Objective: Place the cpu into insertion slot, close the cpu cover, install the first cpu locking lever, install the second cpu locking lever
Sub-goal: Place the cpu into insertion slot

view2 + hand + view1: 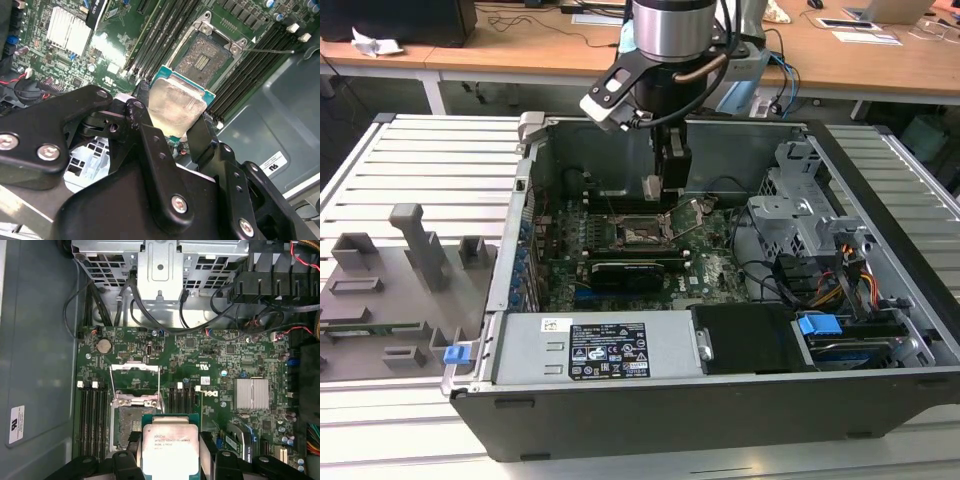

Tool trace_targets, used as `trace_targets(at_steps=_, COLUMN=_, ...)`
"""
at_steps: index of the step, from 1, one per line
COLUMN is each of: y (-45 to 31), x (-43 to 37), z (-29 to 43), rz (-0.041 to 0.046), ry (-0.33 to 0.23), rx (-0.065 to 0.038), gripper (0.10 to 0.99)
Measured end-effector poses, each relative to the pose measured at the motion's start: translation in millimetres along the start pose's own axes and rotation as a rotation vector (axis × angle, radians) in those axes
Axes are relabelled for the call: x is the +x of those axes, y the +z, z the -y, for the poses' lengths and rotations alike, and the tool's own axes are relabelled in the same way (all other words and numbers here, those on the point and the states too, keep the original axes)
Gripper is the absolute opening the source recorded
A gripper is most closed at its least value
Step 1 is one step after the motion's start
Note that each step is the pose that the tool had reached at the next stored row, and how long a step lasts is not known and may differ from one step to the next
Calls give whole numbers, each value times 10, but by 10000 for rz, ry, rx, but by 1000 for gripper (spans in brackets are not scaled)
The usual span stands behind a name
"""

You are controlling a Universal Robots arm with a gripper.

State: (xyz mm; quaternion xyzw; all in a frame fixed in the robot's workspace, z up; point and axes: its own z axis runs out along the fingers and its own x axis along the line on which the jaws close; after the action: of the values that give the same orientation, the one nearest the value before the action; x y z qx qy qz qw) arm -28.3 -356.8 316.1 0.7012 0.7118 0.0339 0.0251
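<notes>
- Exterior view: a black and grey open computer case (620, 420) lies on a pale slatted metal bench (420, 160); the arm reaches down into it, and the gripper (665, 190) hangs just above the green motherboard (705, 265), over the square black insertion slot with its metal rim (642, 232)
- A long black expansion card (625, 272) lies across the board just beside the slot, on the side nearer the camera; grey plastic fixtures (420, 250) stand on the bench at the exterior view's left, well apart from the case
- In the second wrist view the black fingers (145, 115) are clenched on two opposite edges of the cpu (175, 107), a small flat square chip with a silvery metal top and a green border; it hangs clear of the board, tilted in this view
- The insertion slot (202, 60) lies beyond the chip, uncovered, its field of contacts exposed; the chip is not seated in it
- In the first wrist view the chip's silvery top (170, 440) faces the camera and overlaps one corner of the slot (125, 427)
- The cpu cover (135, 367), a thin metal frame plate with a large window, stands swung open at one edge of the slot
- Long black memory slots (95, 415) flank the socket; a silver finned heatsink (252, 394) sits well apart on the board
</notes>
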Motion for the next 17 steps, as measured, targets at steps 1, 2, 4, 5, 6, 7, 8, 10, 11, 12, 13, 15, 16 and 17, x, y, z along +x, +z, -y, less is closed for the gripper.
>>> trace_targets(at_steps=1, y=25, x=10, z=15, rz=0, ry=-1, rx=1, gripper=541)
trace_targets(at_steps=2, y=55, x=20, z=23, rz=-1, ry=4, rx=0, gripper=541)
trace_targets(at_steps=4, y=90, x=28, z=26, rz=-2, ry=14, rx=-1, gripper=541)
trace_targets(at_steps=5, y=119, x=32, z=28, rz=0, ry=16, rx=0, gripper=541)
trace_targets(at_steps=6, y=142, x=33, z=30, rz=-1, ry=16, rx=0, gripper=541)
trace_targets(at_steps=7, y=163, x=33, z=32, rz=-2, ry=17, rx=-1, gripper=541)
trace_targets(at_steps=8, y=173, x=33, z=33, rz=-2, ry=17, rx=-1, gripper=541)
trace_targets(at_steps=10, y=202, x=33, z=35, rz=-2, ry=17, rx=0, gripper=541)
trace_targets(at_steps=11, y=214, x=33, z=37, rz=-1, ry=17, rx=0, gripper=541)
trace_targets(at_steps=12, y=223, x=33, z=37, rz=-2, ry=17, rx=0, gripper=541)
trace_targets(at_steps=13, y=238, x=33, z=38, rz=-2, ry=17, rx=0, gripper=541)
trace_targets(at_steps=15, y=258, x=32, z=40, rz=-2, ry=17, rx=0, gripper=541)
trace_targets(at_steps=16, y=274, x=32, z=41, rz=-2, ry=17, rx=-1, gripper=541)
trace_targets(at_steps=17, y=288, x=32, z=43, rz=-1, ry=17, rx=0, gripper=541)
